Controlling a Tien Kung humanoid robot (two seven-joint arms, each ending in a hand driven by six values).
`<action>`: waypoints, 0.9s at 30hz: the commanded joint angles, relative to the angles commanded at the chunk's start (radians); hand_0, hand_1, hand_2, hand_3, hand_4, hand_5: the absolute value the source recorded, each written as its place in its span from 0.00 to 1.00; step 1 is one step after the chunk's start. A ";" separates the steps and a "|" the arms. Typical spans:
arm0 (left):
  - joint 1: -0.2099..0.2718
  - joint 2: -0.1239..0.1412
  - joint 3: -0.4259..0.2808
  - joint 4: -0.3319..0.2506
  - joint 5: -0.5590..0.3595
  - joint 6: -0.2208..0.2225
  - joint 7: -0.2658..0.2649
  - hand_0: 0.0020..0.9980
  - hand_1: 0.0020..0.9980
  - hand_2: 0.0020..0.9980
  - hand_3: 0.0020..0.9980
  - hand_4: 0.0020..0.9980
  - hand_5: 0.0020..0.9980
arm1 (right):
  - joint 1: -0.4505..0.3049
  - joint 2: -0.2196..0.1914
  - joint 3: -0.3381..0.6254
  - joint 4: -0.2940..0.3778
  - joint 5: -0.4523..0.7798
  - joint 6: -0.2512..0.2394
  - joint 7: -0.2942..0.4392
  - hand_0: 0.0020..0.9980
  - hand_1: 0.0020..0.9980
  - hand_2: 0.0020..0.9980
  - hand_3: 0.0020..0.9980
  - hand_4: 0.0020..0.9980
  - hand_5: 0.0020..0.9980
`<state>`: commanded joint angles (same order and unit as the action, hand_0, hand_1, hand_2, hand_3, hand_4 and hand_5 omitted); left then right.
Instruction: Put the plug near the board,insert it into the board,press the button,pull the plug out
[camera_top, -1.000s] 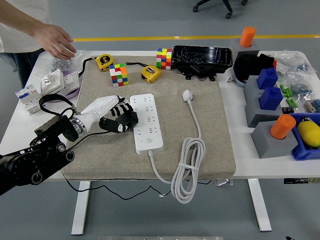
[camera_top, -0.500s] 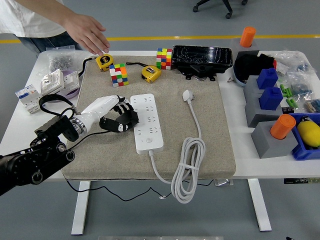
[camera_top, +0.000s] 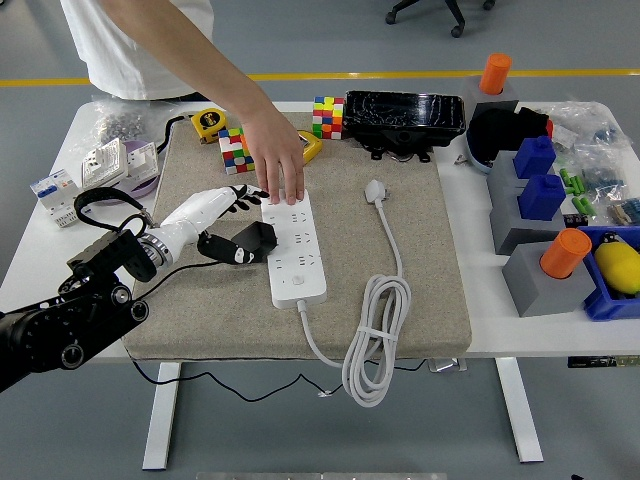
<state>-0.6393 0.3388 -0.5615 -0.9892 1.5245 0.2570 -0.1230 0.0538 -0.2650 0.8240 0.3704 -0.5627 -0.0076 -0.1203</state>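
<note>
At the power strip's left edge, the robot's left hand (camera_top: 235, 235) rests with fingers loosely curled, apparently holding nothing. A person's hand (camera_top: 278, 165) presses flat on the power strip (camera_top: 295, 250)'s far end. The white plug (camera_top: 376, 190) lies free on the desk (camera_top: 470, 300)'s mat, right of the strip.
</note>
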 joint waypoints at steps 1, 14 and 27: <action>0.008 0.001 -0.013 -0.013 -0.006 0.005 -0.003 0.64 0.71 0.76 0.81 1.00 0.09 | 0.000 0.000 -0.001 0.000 0.000 0.000 0.000 0.68 0.69 0.69 0.60 0.93 0.53; 0.189 -0.019 -0.246 -0.154 -0.137 0.129 -0.089 0.51 0.63 0.61 0.67 0.90 0.21 | -0.019 0.007 0.011 0.001 -0.003 -0.001 0.000 0.68 0.69 0.69 0.60 0.93 0.53; 0.321 -0.011 -0.486 -0.224 -0.292 0.199 -0.152 0.47 0.58 0.57 0.59 0.84 0.24 | -0.005 -0.005 -0.010 -0.003 0.000 -0.002 -0.001 0.68 0.69 0.69 0.60 0.93 0.53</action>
<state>-0.3182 0.3275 -1.0475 -1.2128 1.2322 0.4558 -0.2748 0.0491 -0.2699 0.8144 0.3669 -0.5627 -0.0098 -0.1210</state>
